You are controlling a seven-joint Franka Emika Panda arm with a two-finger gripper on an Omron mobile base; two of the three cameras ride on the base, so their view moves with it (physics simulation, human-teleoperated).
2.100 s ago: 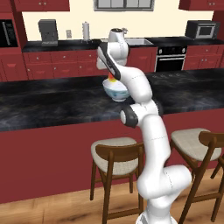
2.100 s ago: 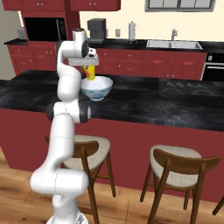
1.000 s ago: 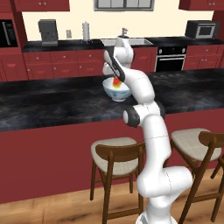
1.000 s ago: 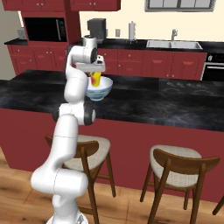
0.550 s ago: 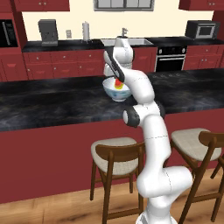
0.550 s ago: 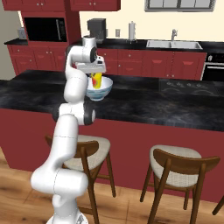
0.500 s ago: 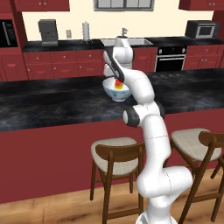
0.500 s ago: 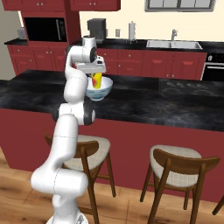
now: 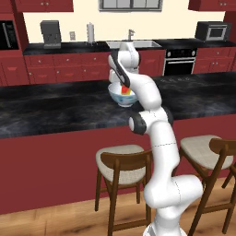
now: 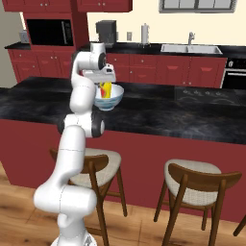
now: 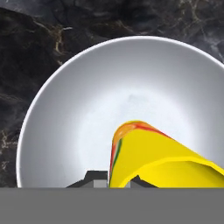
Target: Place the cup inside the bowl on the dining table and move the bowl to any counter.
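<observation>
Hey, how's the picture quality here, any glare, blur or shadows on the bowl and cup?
Hand view: the bowl is evenly lit, softly shaded toward its rim, and the cup looms large and soft-edged. Left base view: the dining table shows marbled sheen, no harsh glare. Right base view: slightly soft, even light.

Yellow cup (image 11: 162,159) hangs tilted over white bowl (image 11: 83,105) on black dining table (image 10: 158,115).
</observation>
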